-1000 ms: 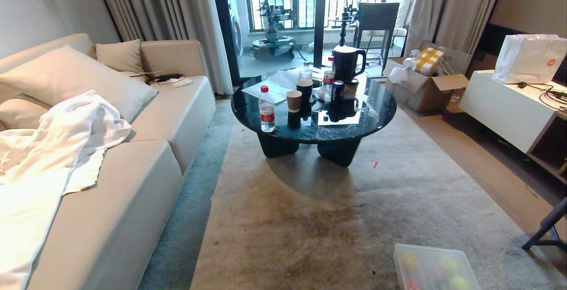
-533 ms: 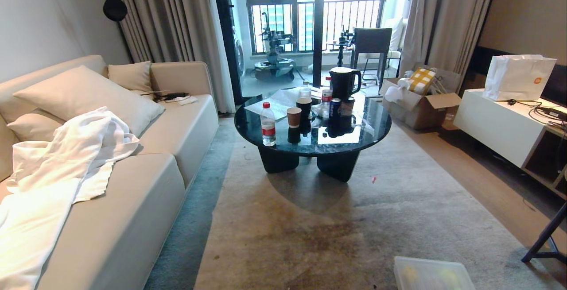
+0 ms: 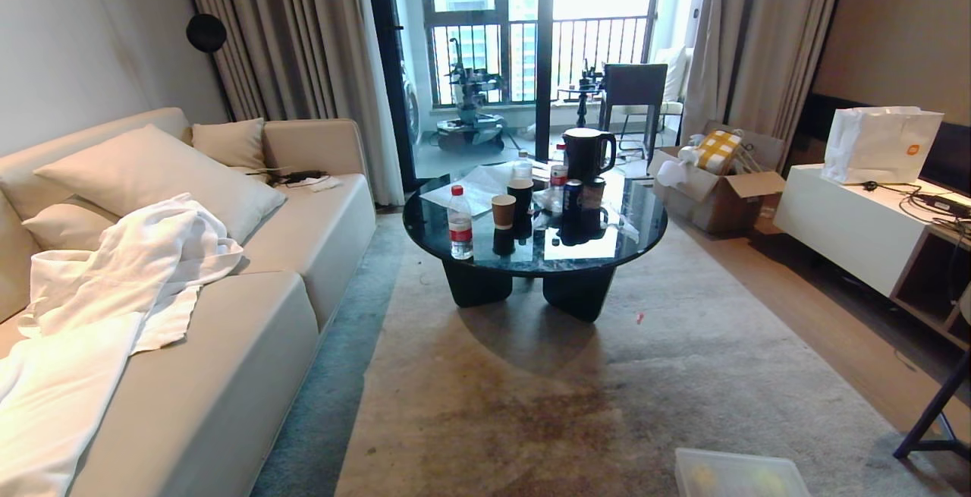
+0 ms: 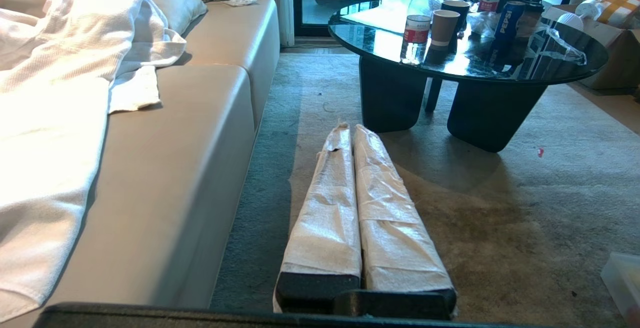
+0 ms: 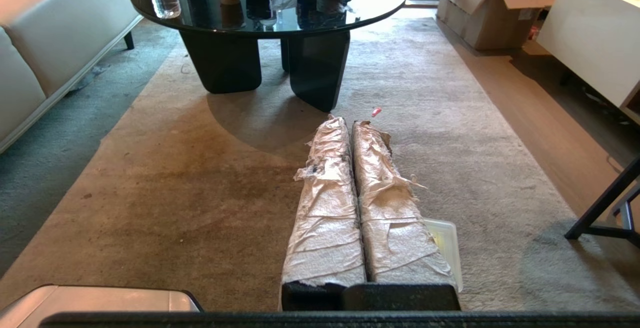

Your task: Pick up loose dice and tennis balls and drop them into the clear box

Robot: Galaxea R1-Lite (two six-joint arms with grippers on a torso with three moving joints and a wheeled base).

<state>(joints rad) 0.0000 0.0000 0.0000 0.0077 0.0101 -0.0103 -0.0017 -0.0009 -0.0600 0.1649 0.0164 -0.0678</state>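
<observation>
The clear box lies on the carpet at the bottom right of the head view, cut off by the frame edge. Blurred yellow shapes show through it; I cannot tell what they are. Loose dice and tennis balls are out of view. Neither arm appears in the head view. My left gripper is shut and empty, held level over the carpet beside the sofa, with the box's corner far off to its side. My right gripper is shut and empty too. The box sits just beneath and beside its fingers, mostly hidden.
A round black coffee table with a bottle, cups and a kettle stands ahead on the carpet. A beige sofa with a white blanket runs along the left. To the right are a cardboard box, a white cabinet and a black stand leg.
The head camera has tilted upward, so the whole room has slid down the picture. The clear box now sits nearer the bottom edge. Nothing in the room itself has moved.
</observation>
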